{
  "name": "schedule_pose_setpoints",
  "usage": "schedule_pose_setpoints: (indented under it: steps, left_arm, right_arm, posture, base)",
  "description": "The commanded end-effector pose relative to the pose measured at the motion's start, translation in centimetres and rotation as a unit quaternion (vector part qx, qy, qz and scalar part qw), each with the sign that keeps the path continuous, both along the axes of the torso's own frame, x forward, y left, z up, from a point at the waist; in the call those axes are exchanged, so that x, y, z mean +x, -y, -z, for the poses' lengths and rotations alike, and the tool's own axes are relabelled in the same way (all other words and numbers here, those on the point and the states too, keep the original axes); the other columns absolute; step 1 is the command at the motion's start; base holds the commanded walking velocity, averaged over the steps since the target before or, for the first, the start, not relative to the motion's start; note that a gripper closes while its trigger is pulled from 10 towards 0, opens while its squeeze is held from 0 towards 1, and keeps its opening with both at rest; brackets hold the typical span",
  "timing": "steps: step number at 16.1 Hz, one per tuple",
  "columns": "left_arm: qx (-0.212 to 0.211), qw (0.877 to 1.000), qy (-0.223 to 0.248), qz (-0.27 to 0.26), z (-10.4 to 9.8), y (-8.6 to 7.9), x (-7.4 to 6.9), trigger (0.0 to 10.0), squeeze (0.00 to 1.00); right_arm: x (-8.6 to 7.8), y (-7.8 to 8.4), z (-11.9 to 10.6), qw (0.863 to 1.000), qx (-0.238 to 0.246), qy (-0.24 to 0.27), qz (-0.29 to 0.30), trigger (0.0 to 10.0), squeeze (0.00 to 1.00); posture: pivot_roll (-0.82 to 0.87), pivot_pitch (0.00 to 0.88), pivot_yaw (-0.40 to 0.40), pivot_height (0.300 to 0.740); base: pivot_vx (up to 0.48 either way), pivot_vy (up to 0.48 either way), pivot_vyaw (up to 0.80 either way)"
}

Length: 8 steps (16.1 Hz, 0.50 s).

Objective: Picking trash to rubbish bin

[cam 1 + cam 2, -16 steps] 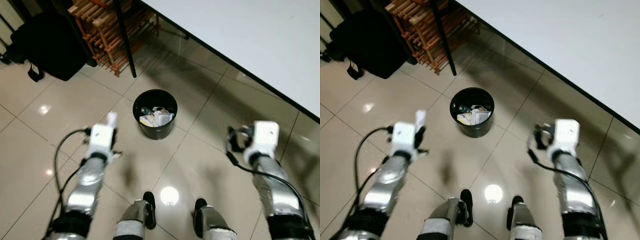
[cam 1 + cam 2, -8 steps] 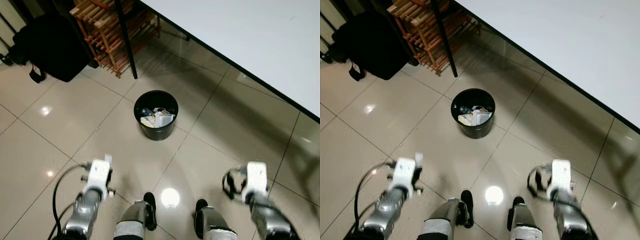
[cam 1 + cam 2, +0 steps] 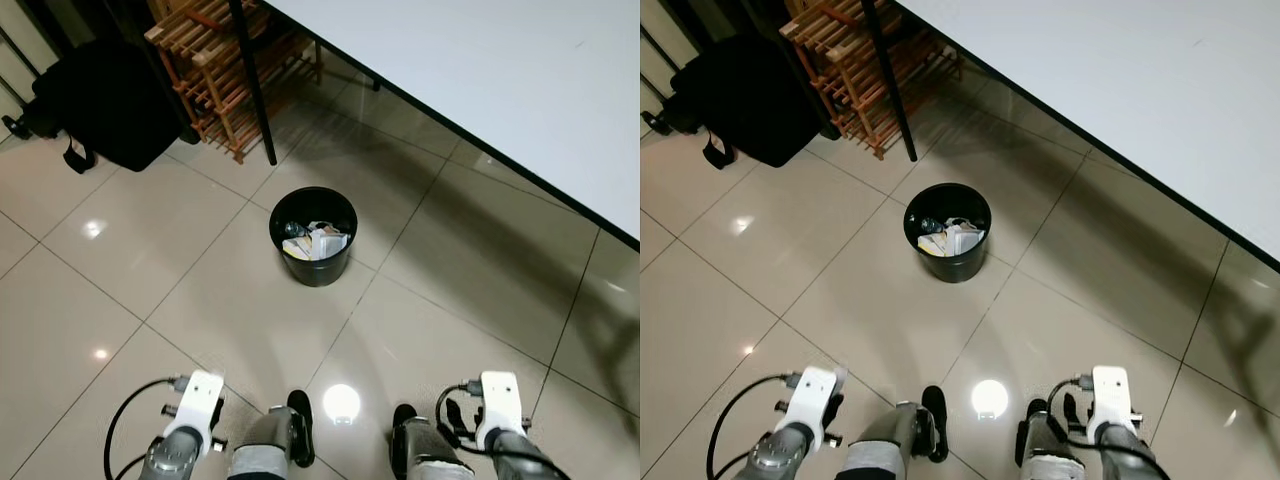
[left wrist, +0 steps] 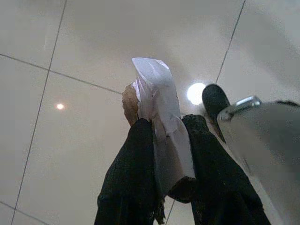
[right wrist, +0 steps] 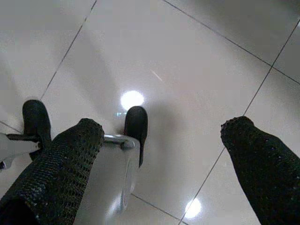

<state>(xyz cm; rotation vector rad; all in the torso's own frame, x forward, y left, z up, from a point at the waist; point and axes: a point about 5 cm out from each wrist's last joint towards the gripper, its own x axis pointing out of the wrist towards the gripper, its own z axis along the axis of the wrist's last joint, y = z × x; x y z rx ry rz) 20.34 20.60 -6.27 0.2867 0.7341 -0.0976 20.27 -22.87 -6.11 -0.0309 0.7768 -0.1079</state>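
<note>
White crumpled paper trash (image 4: 161, 126) is pinched between the textured black fingers (image 4: 133, 173) of the left pincer (image 4: 164, 154), closed on it, low beside the leg. The round black rubbish bin (image 3: 313, 236), part-filled, stands well ahead on glossy beige tiles. The grip should be kept firm until the paper is carried over the rim. The right pincer (image 5: 161, 154) is spread wide, empty.

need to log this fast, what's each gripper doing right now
Left gripper: closed on a crumpled white paper scrap.
Right gripper: open, holding nothing, above the tiled floor.
</note>
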Motion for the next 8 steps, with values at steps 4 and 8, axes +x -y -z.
schedule_pose_setpoints:
  steps: [4,8]
  left_arm:
    - [0.009,1.000,-0.016,-0.002,0.63,-0.32,-1.14,10.0,0.00]
    - [0.003,1.000,-0.017,-0.004,0.67,-0.15,-1.12,10.0,0.00]
  right_arm:
    - [-1.47,-0.37,0.99,1.000,0.005,-0.027,-0.005,10.0,0.00]
    - [-1.27,-0.42,0.88,1.000,0.009,-0.020,-0.001,10.0,0.00]
  posture:
    - [0.05,0.299,0.081,0.740]
    - [0.05,0.305,0.080,0.740]
  base:
    - [0.000,0.000,0.00]
    - [0.000,0.000,0.00]
